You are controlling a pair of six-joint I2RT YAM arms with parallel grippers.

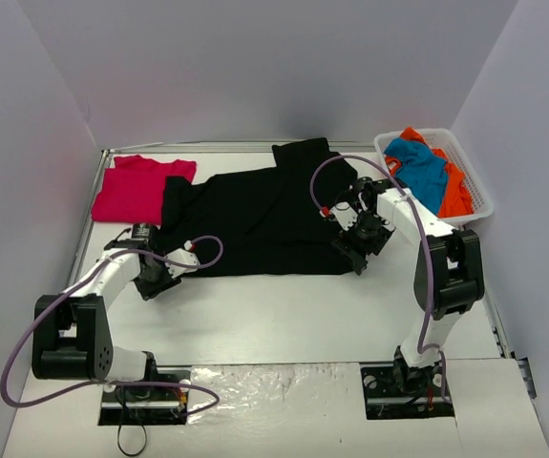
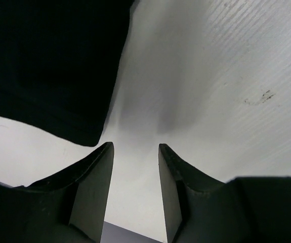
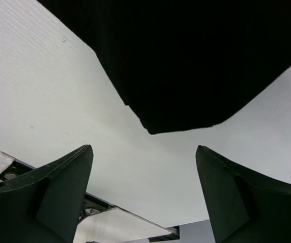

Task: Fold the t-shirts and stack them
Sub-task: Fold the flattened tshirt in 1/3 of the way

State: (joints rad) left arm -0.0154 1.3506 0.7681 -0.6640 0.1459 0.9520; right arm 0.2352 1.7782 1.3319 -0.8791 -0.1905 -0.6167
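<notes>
Hovering at the near hem of the large black cloth t-shirt (image 1: 255, 215), one arm by each corner.
Left jaws stand partly spread and right jaws wide, both empty, just short of the shirt, which lies flat across the white surface (image 1: 284, 315) with its far-left sleeve touching the crimson-red cloth t-shirt (image 1: 136, 186). The likely risk is that a shallow pinch slips off one corner and skews the fold, or drags the red shirt along.

**One overhead, two close-ups**

The top camera looks down from behind on the whole black t-shirt (image 1: 255, 215). Each wrist camera sits close by one near corner of it, left and right; all three share that shirt.
</notes>
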